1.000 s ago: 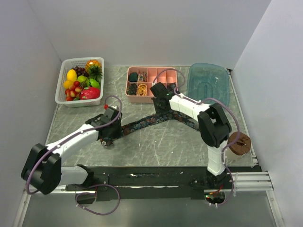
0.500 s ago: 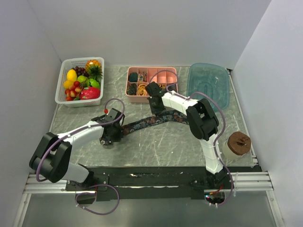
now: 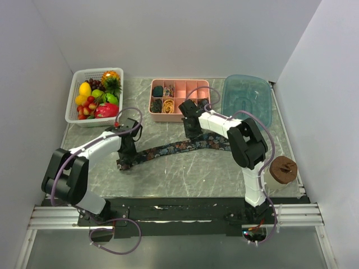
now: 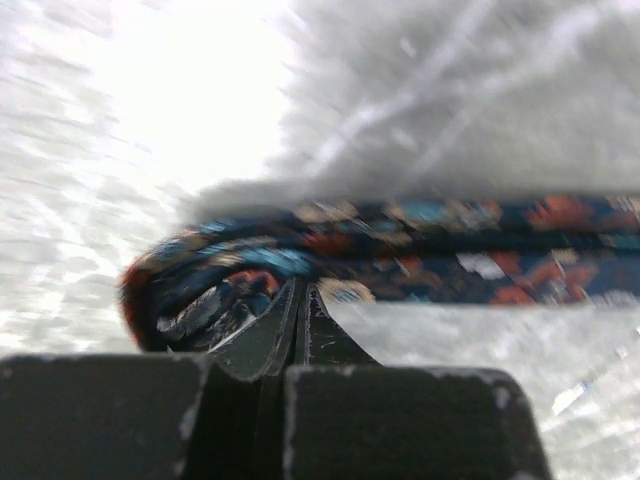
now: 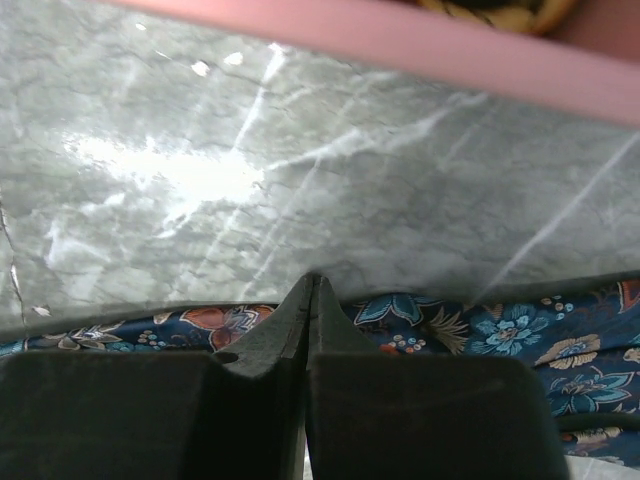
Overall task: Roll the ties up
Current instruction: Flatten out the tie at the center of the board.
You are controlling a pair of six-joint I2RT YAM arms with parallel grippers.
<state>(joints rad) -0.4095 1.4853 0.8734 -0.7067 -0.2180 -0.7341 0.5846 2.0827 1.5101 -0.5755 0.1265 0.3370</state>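
A: Okay, where's the tie (image 3: 168,148)?
B: Flat on the table (image 3: 185,174), running slantwise across the middle, just in front of the pink tray (image 3: 162,118). Its left end is curled over on itself.
A: Left gripper (image 3: 124,160)?
B: Jaws pressed together, tips right at that curled end and touching the fabric. Can't tell if any cloth is caught between them; the wrist view is blurry.
A: Right gripper (image 3: 193,135)?
B: Closed tight too, nothing visible between the jaws. Its tips sit at the tie's far edge, further along toward the right end.
A: Pattern?
B: Dark navy with reddish and blue flowers.
A: Anything else?
B: Fruit basket (image 3: 71,106) back left, blue tub (image 3: 247,101) back right.
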